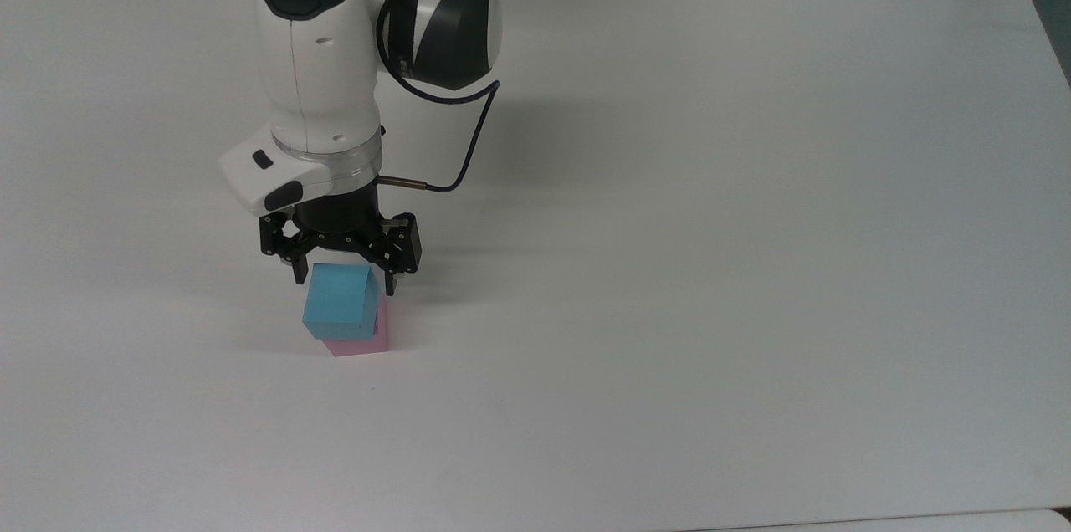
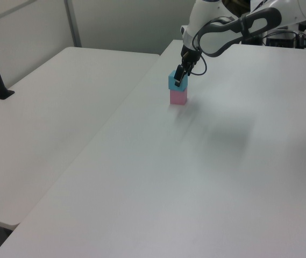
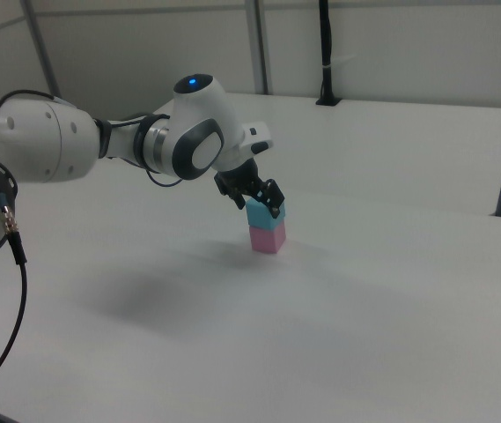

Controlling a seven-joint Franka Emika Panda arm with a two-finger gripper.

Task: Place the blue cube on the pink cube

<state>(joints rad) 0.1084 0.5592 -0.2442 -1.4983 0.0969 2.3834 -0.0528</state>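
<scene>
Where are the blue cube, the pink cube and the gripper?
blue cube (image 1: 339, 300): top view, top face.
pink cube (image 3: 267, 238): right view, front face.
gripper (image 1: 343, 281): top view, midway between fingertips.

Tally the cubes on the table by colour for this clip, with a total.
Blue cube: 1, sitting on top of the pink one
Pink cube: 1, on the table
Total: 2 cubes
The gripper is open around the blue cube's top.
</scene>
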